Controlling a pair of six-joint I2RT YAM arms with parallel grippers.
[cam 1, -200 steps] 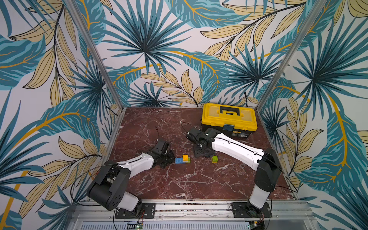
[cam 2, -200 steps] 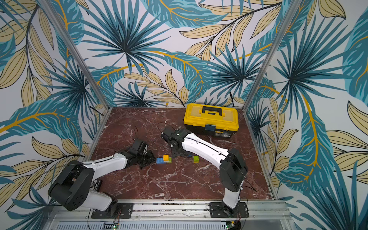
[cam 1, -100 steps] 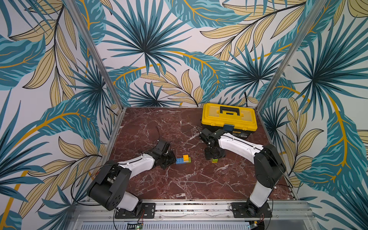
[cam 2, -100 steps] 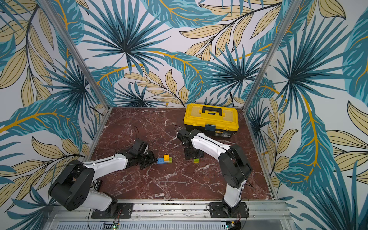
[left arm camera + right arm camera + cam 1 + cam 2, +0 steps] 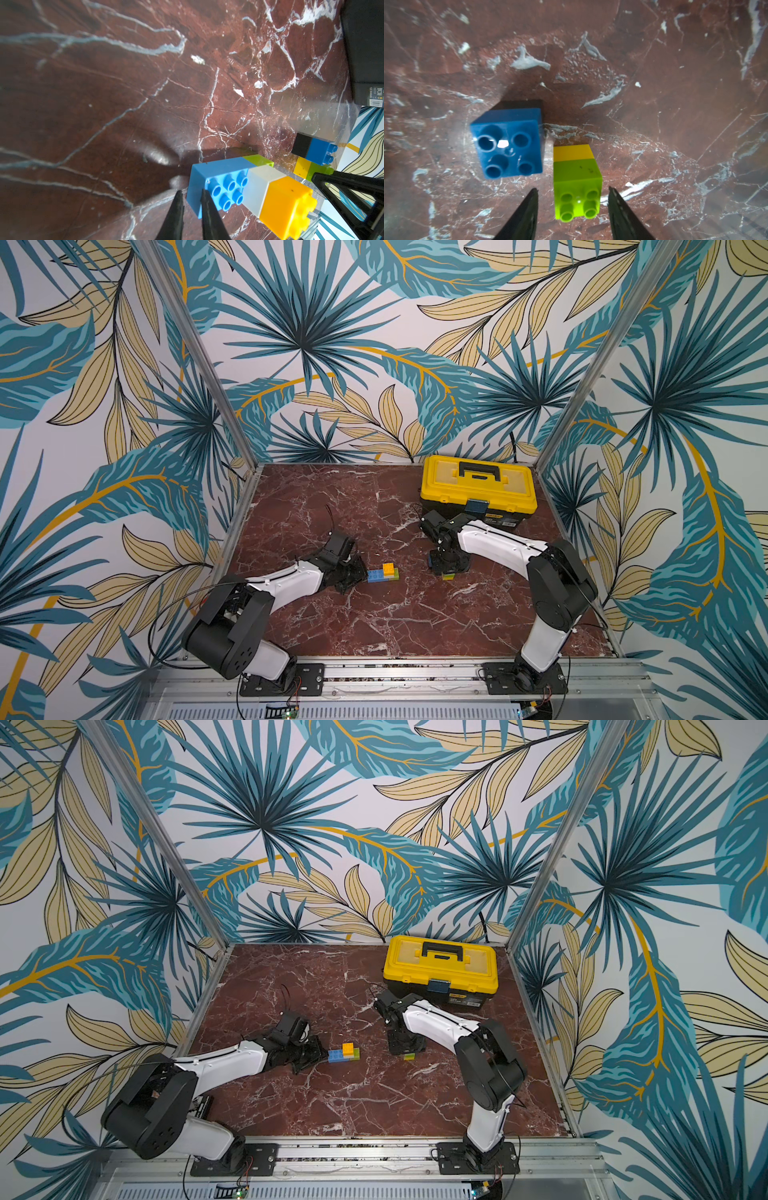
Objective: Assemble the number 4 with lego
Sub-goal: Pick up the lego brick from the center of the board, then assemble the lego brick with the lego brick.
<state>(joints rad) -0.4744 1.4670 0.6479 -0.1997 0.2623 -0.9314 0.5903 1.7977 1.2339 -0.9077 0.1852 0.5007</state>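
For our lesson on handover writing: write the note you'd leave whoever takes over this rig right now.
Left gripper: jaws slightly open, empty, at the blue end of the joined blue, lime, white and orange plastic brick block.
Right gripper: jaws open, straddling the lime-on-yellow brick pair, no grip yet.
Blue-on-black brick pair sits just beside it, apart.
Done: three sub-blocks. To do: join them into the 4.

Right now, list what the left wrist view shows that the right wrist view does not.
Left wrist only: the joined blue-white-orange-lime cluster, the slightly open left hand beside it, the black base of the toolbox. Right wrist only: the open right hand's clearance either side of the lime-and-yellow pair. Both: the right hand, that pair, the blue-on-black stack, the marble table.
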